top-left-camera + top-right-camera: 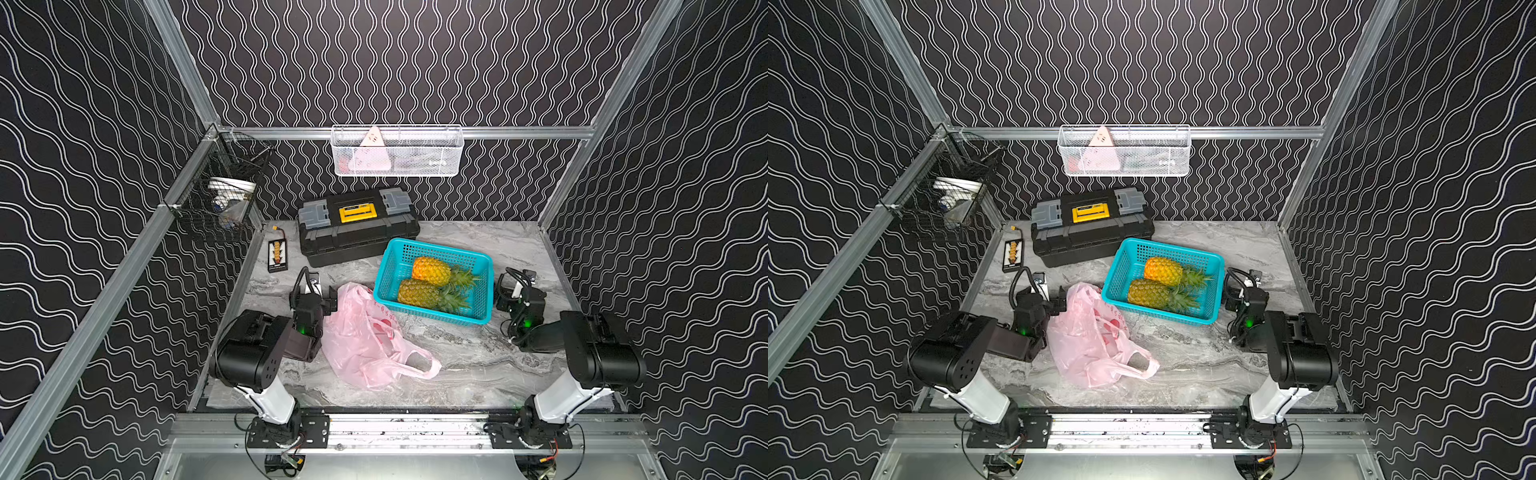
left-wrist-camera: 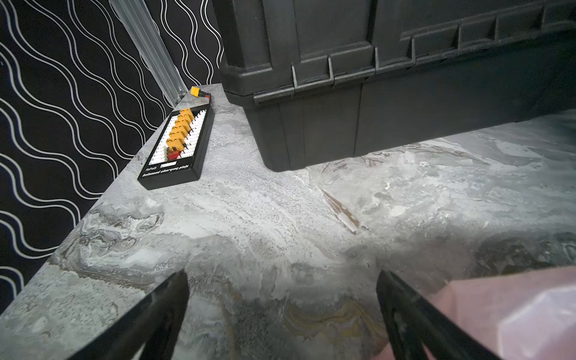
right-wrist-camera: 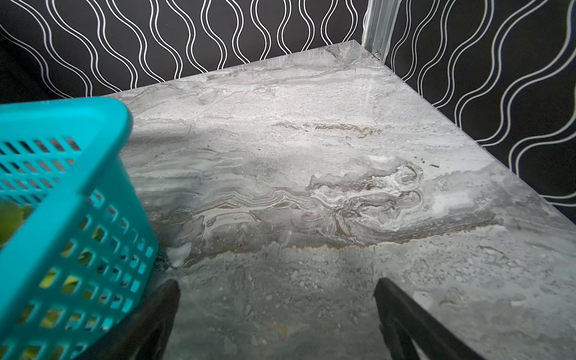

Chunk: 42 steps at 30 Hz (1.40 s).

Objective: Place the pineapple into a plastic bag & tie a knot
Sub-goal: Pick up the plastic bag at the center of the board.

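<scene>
Left gripper point(image 2: 282, 274), right gripper point(image 3: 276, 282): stood spread wide, held nothing. Plastic bag point(image 1: 365, 336): lay crumpled, handles loose, near tabletop's point(image 1: 478, 365) front edge; red print unreadable. Pineapples point(image 1: 430, 271): sat in teal basket point(image 1: 432, 249). Charging board point(image 2: 179, 149) by left edge: read "balanced charging plate".

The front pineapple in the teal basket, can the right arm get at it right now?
Probably yes: the right claw is open beside the basket, nothing covers the pineapple, though it must clear the rim first.
</scene>
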### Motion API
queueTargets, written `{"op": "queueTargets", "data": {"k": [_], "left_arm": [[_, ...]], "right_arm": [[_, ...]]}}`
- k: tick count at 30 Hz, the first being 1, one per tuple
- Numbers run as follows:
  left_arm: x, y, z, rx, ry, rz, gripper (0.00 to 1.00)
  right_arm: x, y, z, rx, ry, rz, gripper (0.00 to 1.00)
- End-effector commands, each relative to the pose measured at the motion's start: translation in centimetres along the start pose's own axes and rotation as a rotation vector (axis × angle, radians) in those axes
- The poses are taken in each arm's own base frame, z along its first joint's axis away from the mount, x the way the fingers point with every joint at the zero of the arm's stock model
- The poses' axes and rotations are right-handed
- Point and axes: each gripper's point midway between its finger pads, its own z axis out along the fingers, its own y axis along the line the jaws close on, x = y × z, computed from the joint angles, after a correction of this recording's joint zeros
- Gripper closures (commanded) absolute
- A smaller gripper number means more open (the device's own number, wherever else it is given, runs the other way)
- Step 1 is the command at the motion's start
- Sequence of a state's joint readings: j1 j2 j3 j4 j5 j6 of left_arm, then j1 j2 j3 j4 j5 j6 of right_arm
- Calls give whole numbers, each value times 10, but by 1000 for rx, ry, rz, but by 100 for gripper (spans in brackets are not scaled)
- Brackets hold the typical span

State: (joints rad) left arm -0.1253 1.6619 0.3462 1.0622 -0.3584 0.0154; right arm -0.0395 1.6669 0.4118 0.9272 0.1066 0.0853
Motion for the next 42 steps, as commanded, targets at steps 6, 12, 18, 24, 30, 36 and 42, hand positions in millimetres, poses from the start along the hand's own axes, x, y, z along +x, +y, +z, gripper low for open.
{"op": "queueTargets", "data": {"k": [6,12,18,24,30,36,42], "left_arm": [[-11,-6,-14,-23,-90,16,1],[-10,-6,-9,-22,-64,8,1],[-11,-5,-9,-23,-68,9,1],[-10,-5,-9,-22,-68,11,1],[-7,2,-1,-16,-24,-31,1],[-62,-4,-37,-254,-72,107,1],[-114,-44,-69,-17,236,-64,10]], "right_arm": [[-6,9,-1,-46,-21,-9,0],[-6,8,-1,-42,-21,-4,0],[-7,6,-1,-27,-25,-1,0],[-7,6,-1,-26,-26,-1,0],[-7,5,-1,-18,-25,-1,0],[-63,-25,-41,237,-105,125,0],[-79,10,-56,78,171,498,15]]}}
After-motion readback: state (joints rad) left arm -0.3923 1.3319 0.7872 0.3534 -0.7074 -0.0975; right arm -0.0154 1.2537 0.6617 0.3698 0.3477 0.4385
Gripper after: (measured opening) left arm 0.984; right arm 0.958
